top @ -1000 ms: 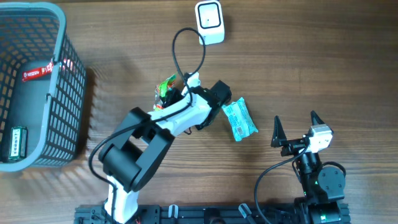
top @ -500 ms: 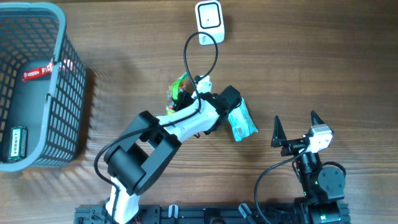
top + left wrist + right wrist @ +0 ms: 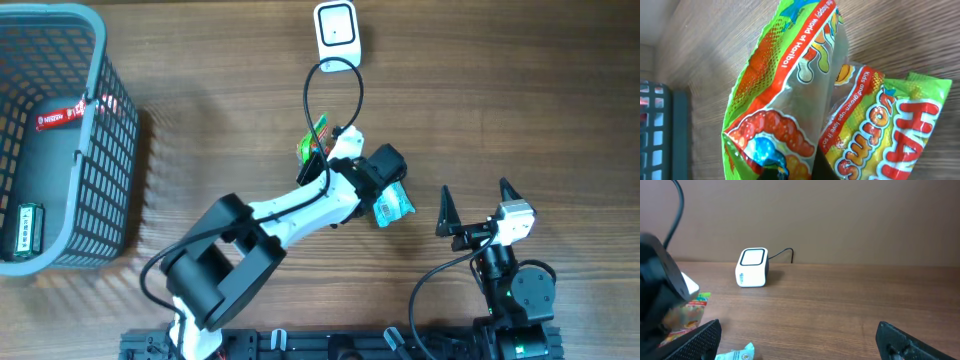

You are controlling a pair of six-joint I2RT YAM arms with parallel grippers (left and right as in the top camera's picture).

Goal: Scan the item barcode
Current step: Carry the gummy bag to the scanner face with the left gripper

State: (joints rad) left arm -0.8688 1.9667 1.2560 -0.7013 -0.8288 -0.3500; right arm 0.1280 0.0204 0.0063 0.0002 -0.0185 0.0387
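Candy bag pinched in the left jaws, short of the scanner.
Far left, a grey basket fills the worktop corner. At centre the left jaws pinch the candy bag, nearer than the white scanner. A teal packet lies just right. The right jaws stand spread, open wood beyond.

Overhead straight down on my table, left wrist tight on Haribo bag, right wrist low toward far-edge scanner, also seen overhead.

White scanner upright on table; candy bag left; teal packet bottom; jaws wide apart.
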